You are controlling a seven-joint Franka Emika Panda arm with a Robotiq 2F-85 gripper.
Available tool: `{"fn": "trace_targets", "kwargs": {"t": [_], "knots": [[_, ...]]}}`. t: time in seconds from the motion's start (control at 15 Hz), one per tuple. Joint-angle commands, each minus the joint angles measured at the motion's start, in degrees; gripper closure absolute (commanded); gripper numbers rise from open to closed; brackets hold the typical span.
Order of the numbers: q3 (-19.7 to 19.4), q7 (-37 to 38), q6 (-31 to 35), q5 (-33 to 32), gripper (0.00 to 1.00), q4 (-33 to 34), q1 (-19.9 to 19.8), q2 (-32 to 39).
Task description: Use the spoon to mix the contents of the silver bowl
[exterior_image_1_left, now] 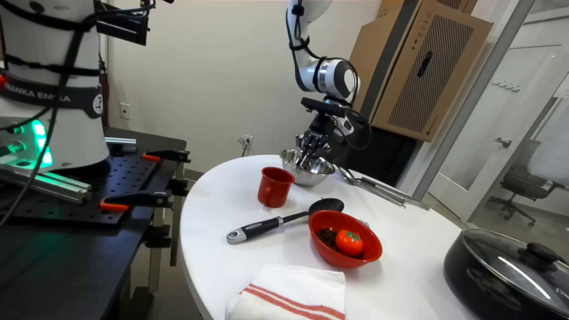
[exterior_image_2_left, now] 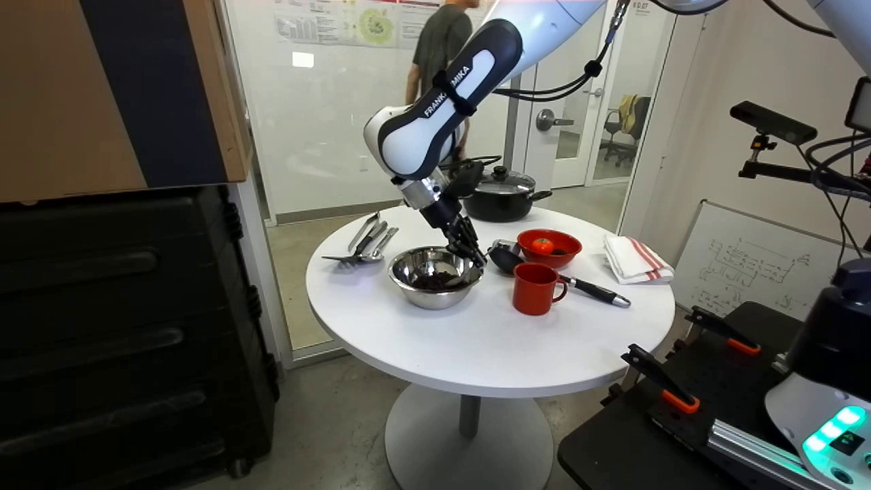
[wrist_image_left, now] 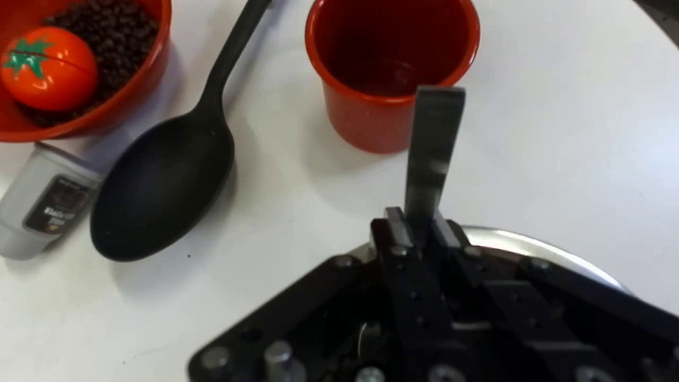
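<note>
My gripper [wrist_image_left: 419, 228] is clenched on the spoon [wrist_image_left: 431, 148], its handle end sticking out at twelve o'clock in the wrist view, towards the red cup [wrist_image_left: 366, 124]. In an exterior view the gripper hangs at two o'clock on the silver bowl [exterior_image_2_left: 432, 300], with dark contents [exterior_image_2_left: 435, 281] low inside; the spoon's head is hard to make out. I take this as the stirring step: I'd trace small, slow circles, dip low, and hold my jaws off the rim, since a knock could slide the bowl. Around it there, the cup stands near at three, kitchen tools [exterior_image_2_left: 371, 238] at ten, and the edge of the white table [exterior_image_2_left: 490, 347] curves from nine to six. Six looks roomiest to me for wider strokes.
</note>
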Motion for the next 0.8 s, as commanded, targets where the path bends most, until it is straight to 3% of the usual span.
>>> {"fn": "trace_targets", "kwargs": {"t": [0.0,0.4,0.73], "knots": [[0.53,-3.87,-7.33,-1.38,0.97,-0.25,0.51,-0.32],[2.21,-8.77,-15.77,-1.92,0.97,1.12,0.28,1.41],[3.05,-6.05,-9.38,-0.21,0.97,0.61,-0.55,1.54]]}}
